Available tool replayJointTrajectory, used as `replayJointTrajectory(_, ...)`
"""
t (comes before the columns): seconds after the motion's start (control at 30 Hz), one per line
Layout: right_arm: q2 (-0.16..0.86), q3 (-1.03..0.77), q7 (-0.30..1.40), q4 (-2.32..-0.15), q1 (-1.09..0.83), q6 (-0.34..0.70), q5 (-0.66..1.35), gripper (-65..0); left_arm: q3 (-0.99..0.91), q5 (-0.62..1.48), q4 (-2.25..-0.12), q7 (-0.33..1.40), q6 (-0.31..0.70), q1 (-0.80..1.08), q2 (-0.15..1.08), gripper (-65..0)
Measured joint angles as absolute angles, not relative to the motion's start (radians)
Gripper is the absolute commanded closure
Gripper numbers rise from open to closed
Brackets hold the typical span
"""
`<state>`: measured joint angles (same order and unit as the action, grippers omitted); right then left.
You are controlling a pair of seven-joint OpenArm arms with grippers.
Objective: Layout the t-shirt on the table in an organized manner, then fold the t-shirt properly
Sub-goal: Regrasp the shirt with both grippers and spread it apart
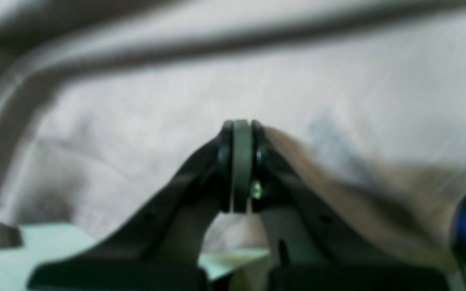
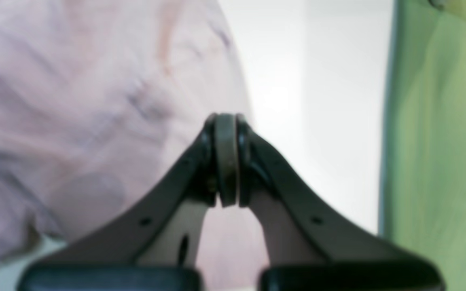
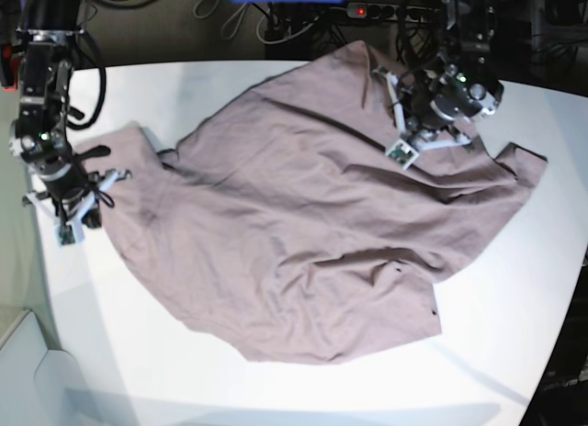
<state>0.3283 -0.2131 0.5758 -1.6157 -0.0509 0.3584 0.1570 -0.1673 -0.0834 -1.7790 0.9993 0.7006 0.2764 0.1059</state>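
Bare desk (image 3: 514, 288) lies open along the near edge and the near right corner. The spread t-shirt (image 3: 294, 233) covers the middle. Cables and a power strip (image 3: 377, 10) crowd the far edge behind it.

The t-shirt (image 3: 303, 224) lies rumpled across the tabletop (image 3: 514, 288); my left gripper (image 3: 415, 123) and right gripper (image 3: 78, 198) sit at its opposite edges.

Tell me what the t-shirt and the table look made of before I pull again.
The t-shirt: soft woven or knit cloth, matte mauve-pink; it creases and drapes in folds. The table: a hard, smooth white top, probably laminate or painted board, faintly glossy.
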Motion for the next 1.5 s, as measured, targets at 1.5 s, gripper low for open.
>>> replayJointTrajectory(1.5, 0.081, 0.264, 0.602, -1.160, 0.277, 0.350, 0.169, 0.0, -0.572, -0.082, -1.734, 1.018, 0.703, 0.097, 0.297, -0.4)
